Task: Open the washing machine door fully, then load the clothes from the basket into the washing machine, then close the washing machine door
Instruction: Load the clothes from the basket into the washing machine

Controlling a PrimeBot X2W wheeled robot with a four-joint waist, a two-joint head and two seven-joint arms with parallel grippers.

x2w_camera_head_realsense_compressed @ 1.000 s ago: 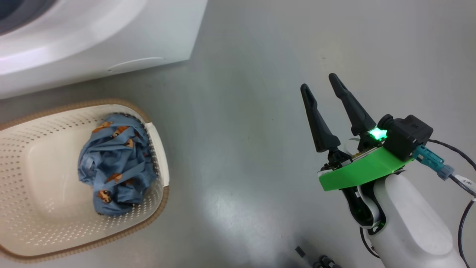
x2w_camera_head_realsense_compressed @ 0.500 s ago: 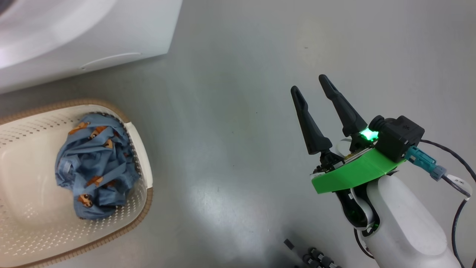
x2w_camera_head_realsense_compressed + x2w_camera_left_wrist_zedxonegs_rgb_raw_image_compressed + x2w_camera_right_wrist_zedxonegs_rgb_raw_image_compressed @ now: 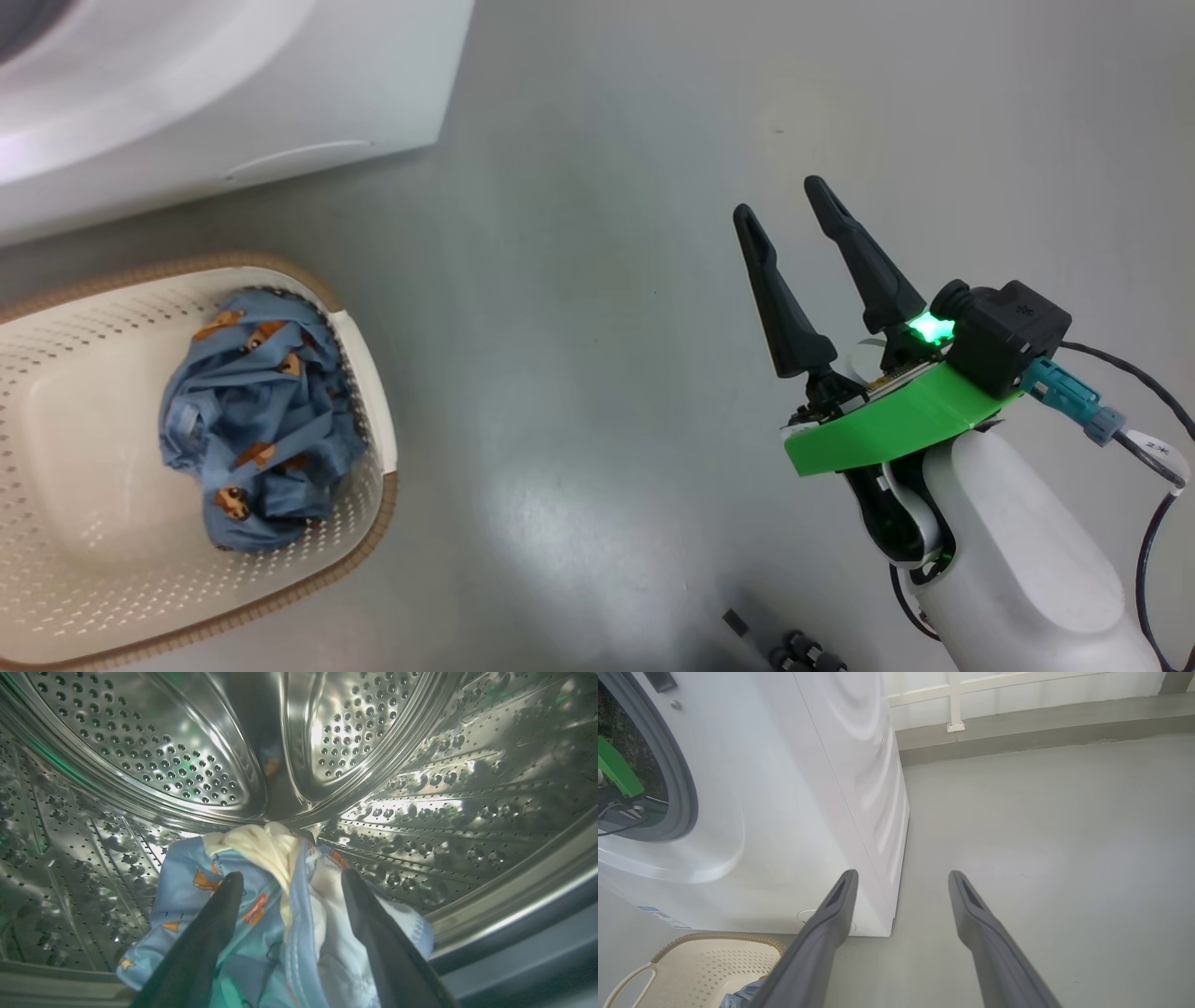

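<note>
Bare floor (image 3: 597, 280) surrounds your right gripper (image 3: 782, 201) from twelve to six o'clock; the washing machine (image 3: 233, 93) blocks ten o'clock, the basket (image 3: 373, 485) eight, both seemingly well apart.

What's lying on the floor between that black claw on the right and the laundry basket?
Nothing. In the head view, the stretch between the right gripper and the basket is bare grey floor.
</note>
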